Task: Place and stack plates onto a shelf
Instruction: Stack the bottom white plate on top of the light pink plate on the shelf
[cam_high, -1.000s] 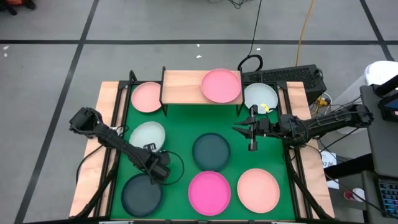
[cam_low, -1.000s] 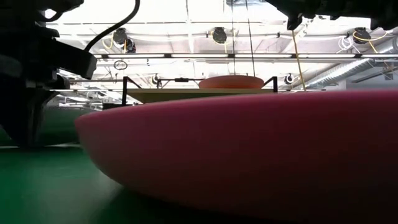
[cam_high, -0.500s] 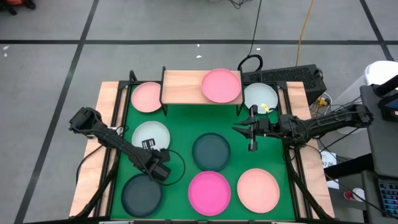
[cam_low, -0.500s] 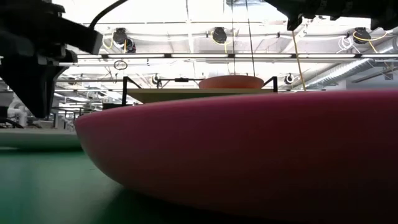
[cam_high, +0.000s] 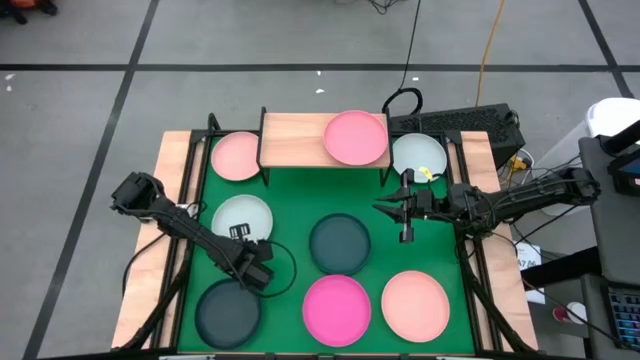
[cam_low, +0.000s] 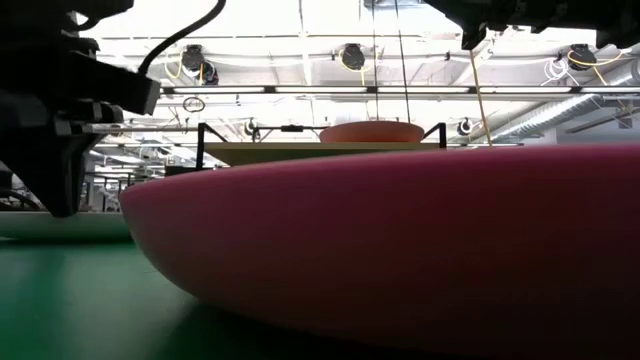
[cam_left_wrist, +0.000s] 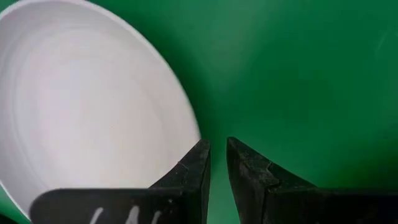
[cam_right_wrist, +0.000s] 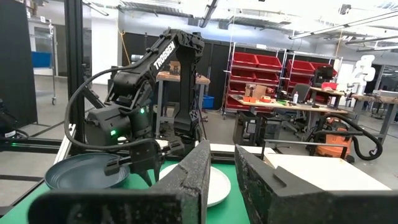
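I work in a robotics lab with a workshop floor.

My right wrist view looks across my green mat (cam_right_wrist: 74, 214) into a big hall: red parts bins (cam_right_wrist: 264, 84) on racks, workbenches (cam_right_wrist: 311, 109) piled with gear, and bright ceiling light strips (cam_right_wrist: 211, 9). At ten o'clock in that view stands my other arm (cam_right_wrist: 149, 99), with a maker's name printed on it. From above, my table (cam_high: 150, 290) stands on grey concrete crossed by dark tape lines (cam_high: 110, 110), with cables (cam_high: 488, 60) trailing off toward twelve o'clock. My low view shows exposed ducts (cam_low: 570, 115) and lamps (cam_low: 350, 55) overhead.
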